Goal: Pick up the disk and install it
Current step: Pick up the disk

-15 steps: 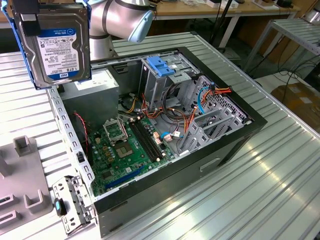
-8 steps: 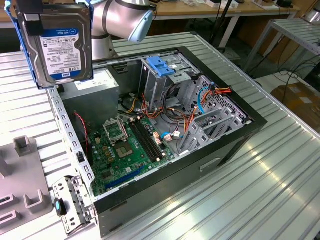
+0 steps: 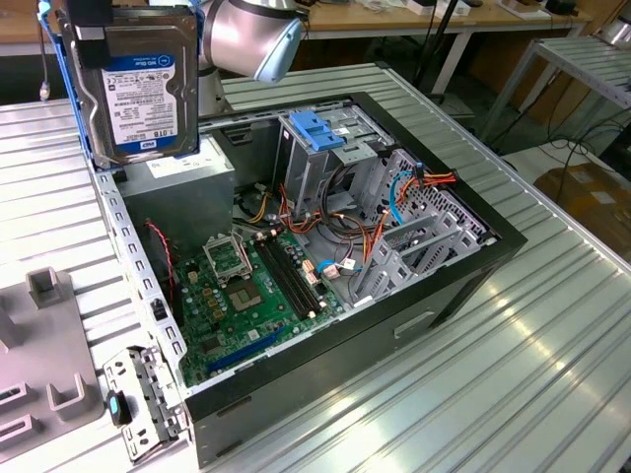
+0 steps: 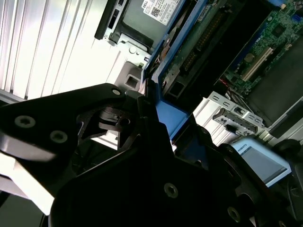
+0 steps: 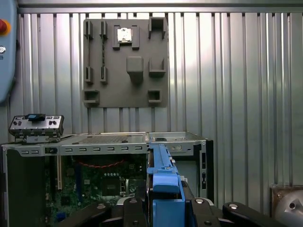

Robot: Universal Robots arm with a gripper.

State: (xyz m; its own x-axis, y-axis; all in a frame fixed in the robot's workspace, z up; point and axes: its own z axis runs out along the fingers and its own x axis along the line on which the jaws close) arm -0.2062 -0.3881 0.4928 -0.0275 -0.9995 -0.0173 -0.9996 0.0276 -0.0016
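Ribbed aluminium tabletop [image 3: 532, 335] carries a black open-sided desktop computer case [image 3: 463, 286], lying flat with its green motherboard [image 3: 246, 286] exposed. Inside the case, a grey metal power-supply box [image 3: 182, 187] fills the corner toward the exterior view's upper left. A blue plastic latch plate [image 3: 320, 130] sits on a grey cage beyond the board, with orange and red cables [image 3: 439, 178] toward the exterior view's right. The flat rectangular silver-grey hard disk [image 3: 138, 84], with a blue-and-white label and blue plastic side rails, hangs in the air. It is upright, label toward the exterior camera, above the case corner by the power-supply box and clear of the case. The black gripper [image 5: 165, 210] is clenched on the disk at its upper end. In the first wrist view the fingers [image 5: 208, 213] stand one on each side of the disk's thin edge and its blue rail [image 5: 163, 182], set narrow and pressed against it with no gap visible. A silver arm joint with a pale blue cap [image 3: 251, 37] is just behind the disk. A dark grey moulded fixture board [image 3: 44, 365] lies on the table toward the exterior view's left. A small grey metal bracket with a blue tab [image 3: 138, 404] sits just beside the case's near corner.
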